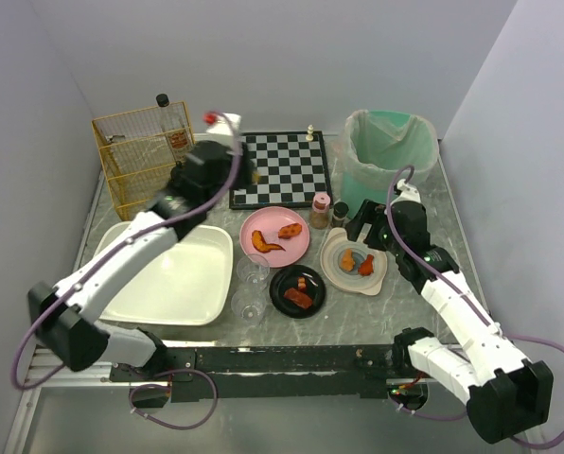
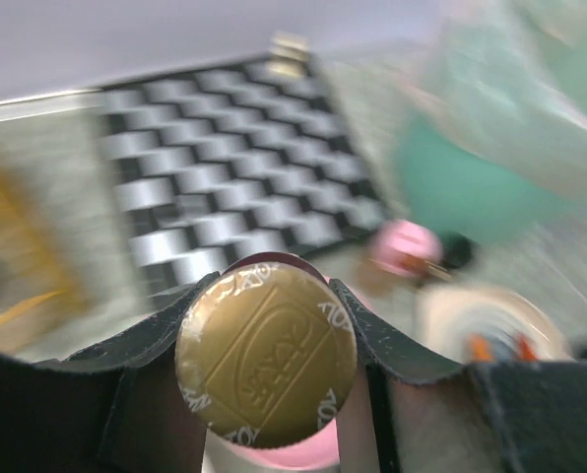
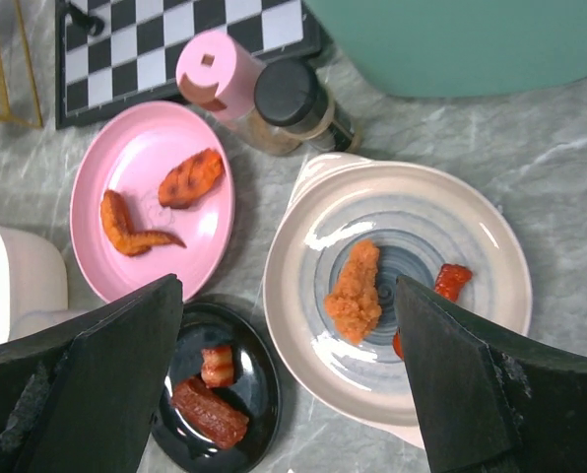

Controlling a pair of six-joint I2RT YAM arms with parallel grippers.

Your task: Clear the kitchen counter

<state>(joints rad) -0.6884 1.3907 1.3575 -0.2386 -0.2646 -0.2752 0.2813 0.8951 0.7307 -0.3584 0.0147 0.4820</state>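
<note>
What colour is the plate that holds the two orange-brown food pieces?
The plate is pink; the right wrist view shows it best.

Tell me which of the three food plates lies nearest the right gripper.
The cream plate with the blue centre, directly below the right gripper; the pink plate and black plate lie further left.

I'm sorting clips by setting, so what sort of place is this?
Likely a mock kitchen in a test booth: a marble-patterned counter, a pink plate of food, spice jars, and plain walls around.
</note>
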